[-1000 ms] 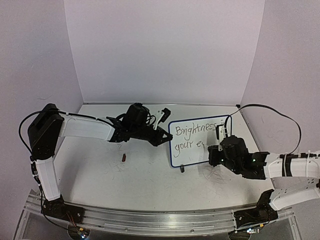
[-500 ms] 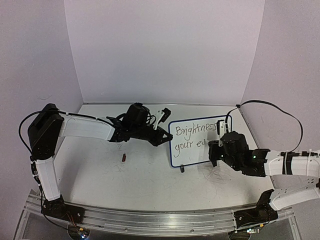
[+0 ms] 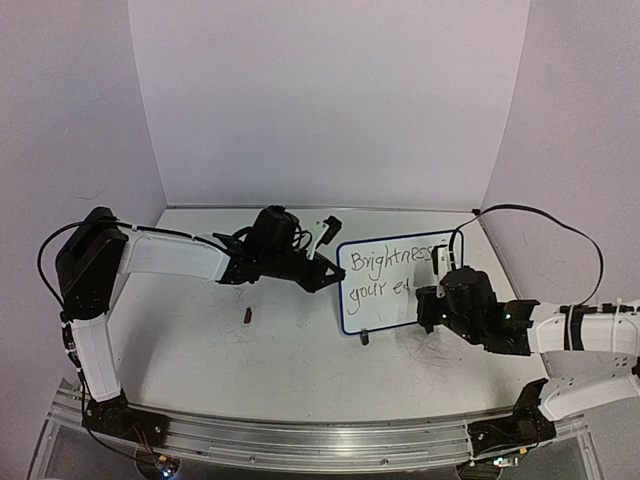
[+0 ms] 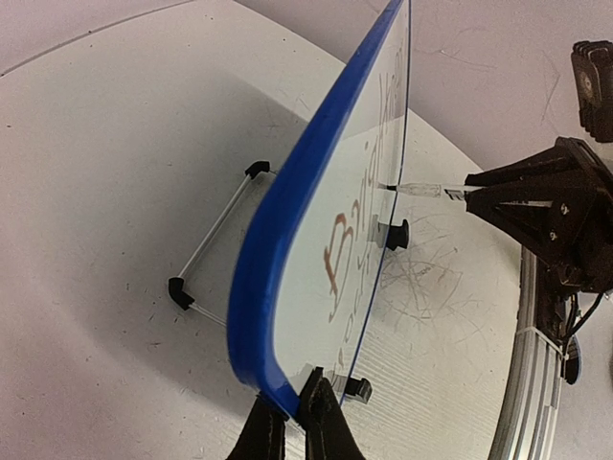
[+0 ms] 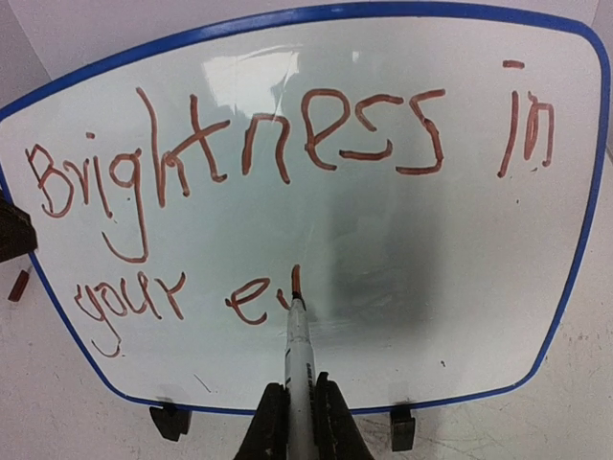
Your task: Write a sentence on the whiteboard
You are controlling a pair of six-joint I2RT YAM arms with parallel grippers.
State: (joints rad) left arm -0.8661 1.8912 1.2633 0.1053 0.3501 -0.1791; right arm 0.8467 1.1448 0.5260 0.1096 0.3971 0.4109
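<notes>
Whiteboard (image 4: 297, 220) edge between left fingers (image 4: 263, 436)

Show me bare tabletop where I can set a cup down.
Widest free patch: table between small red piece, whiteboard and the front rail. Crowded at the whiteboard: left end effector clamps its edge, right end effector holds a marker.

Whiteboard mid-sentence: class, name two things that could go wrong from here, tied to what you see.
1. The left jaws pinch the whiteboard only by its frame edge, so pressure from the marker might tip or slide it.
2. The right jaws hold the marker far from its tip; it could twist, spoiling the sentence.
</notes>
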